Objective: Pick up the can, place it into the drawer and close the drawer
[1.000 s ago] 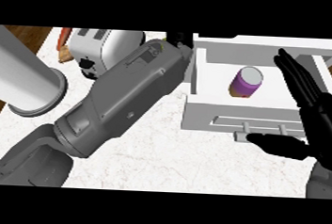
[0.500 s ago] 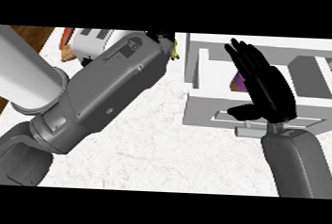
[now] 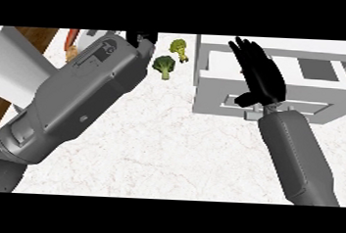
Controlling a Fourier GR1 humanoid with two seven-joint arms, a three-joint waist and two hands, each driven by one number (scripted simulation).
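The white drawer (image 3: 220, 93) sits at the upper right of the head view, its front panel facing me. My right hand (image 3: 259, 78) lies over the drawer's front and top with straight fingers pointing away from me, its grey forearm (image 3: 297, 153) running down to the lower right. No can shows; the hand covers the middle of the drawer. My left forearm (image 3: 75, 99) crosses the left half of the view. Only a black sliver of the left hand (image 3: 141, 38) shows at the top edge.
Two broccoli pieces (image 3: 164, 66) (image 3: 179, 46) lie on the white marble counter (image 3: 174, 153) between my left arm and the drawer. A large white cylinder (image 3: 15, 67) stands at the far left. Brown floor shows past the counter's left edge.
My right hand swung left onto the drawer and then further up over it. The drawer looks shorter, pushed back. The purple can, seen inside the drawer a second ago, is now hidden.
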